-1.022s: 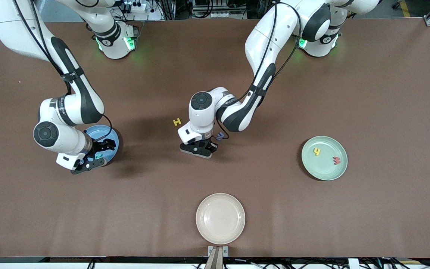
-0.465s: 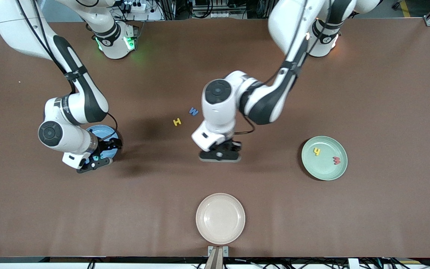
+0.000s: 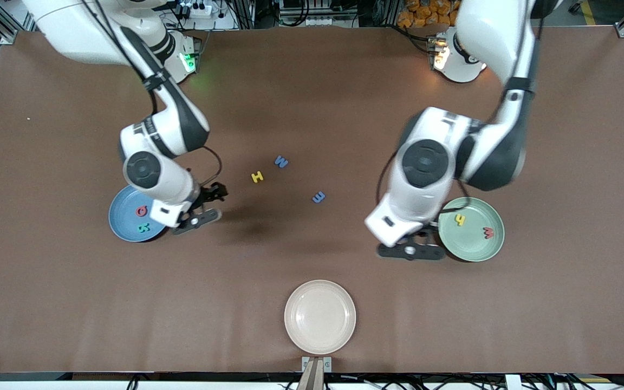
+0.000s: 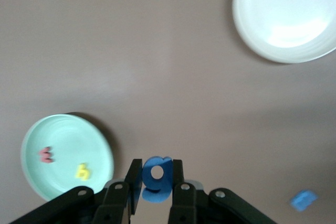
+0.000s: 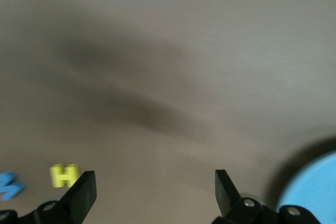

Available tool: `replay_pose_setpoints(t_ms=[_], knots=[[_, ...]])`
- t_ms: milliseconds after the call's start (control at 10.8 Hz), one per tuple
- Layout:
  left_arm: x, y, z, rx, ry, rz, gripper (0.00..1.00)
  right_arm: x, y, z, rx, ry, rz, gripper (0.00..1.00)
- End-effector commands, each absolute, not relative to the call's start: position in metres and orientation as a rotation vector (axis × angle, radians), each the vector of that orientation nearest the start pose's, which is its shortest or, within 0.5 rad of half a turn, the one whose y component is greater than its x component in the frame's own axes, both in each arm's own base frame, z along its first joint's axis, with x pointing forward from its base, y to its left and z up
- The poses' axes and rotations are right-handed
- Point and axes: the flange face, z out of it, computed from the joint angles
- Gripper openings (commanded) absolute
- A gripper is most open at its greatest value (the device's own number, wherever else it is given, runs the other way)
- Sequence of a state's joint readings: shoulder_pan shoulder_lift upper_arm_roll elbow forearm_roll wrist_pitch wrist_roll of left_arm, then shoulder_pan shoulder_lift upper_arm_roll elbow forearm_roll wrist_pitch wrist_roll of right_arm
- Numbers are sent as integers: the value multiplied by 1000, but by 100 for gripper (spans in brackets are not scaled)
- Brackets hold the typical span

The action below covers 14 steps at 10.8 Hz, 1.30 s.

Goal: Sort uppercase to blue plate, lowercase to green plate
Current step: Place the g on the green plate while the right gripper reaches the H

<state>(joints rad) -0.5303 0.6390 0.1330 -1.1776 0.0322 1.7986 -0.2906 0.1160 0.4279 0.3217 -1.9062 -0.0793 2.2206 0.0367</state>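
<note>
Our left claw [image 4: 156, 190] is clamped on the blue g [image 4: 156, 178], up in the air just beside the green plate [image 3: 493, 244], where the yellow h [image 3: 459, 219] and red w [image 3: 488, 233] already lie. We should carry it over a bare patch of that plate, come down low, then let go so the foam does not bounce out. Our right claw [image 5: 155, 192] hangs with its jaws apart and empty beside the blue plate [image 3: 119, 219], which holds the Q [image 3: 141, 211] and R [image 3: 144, 228]. The H [image 3: 257, 176], M [image 3: 281, 161] and m [image 3: 318, 197] wait on the bench [image 3: 312, 97].

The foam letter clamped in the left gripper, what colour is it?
Blue; the small foam letter g shows best in the left wrist view, pinched in the left gripper.
</note>
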Motion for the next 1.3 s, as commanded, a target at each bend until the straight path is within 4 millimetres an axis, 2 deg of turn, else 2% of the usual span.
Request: replay_pose_setpoints(t_ms=[0,93,279,465,558,651,837,929,1115,1208], knots=[[638,-248,399,-3055,306,54,0,540,284,284,-3007,-709,165,100],[630,-223,377,-3055,314,34,0,526,305,286,-2990,-770,170,100],[613,-178,321,-3060,353,0,0,499,339,275,-2971,-844,183,100],[595,-158,271,-3061,337,0,0,486,340,255,-2961,-859,168,100],[592,-140,259,-3058,307,0,0,481,339,249,-2961,-866,172,100],[591,-132,252,-3051,295,17,0,477,341,245,-2959,-881,173,100],[590,-115,248,-3043,257,36,1,470,339,228,-2949,-880,157,100],[591,-108,241,-3035,245,51,33,466,339,219,-2942,-880,145,100],[594,-102,240,-3033,228,50,100,456,336,197,-2928,-877,130,100],[596,-101,246,-3034,225,38,100,451,334,190,-2927,-867,123,100]])
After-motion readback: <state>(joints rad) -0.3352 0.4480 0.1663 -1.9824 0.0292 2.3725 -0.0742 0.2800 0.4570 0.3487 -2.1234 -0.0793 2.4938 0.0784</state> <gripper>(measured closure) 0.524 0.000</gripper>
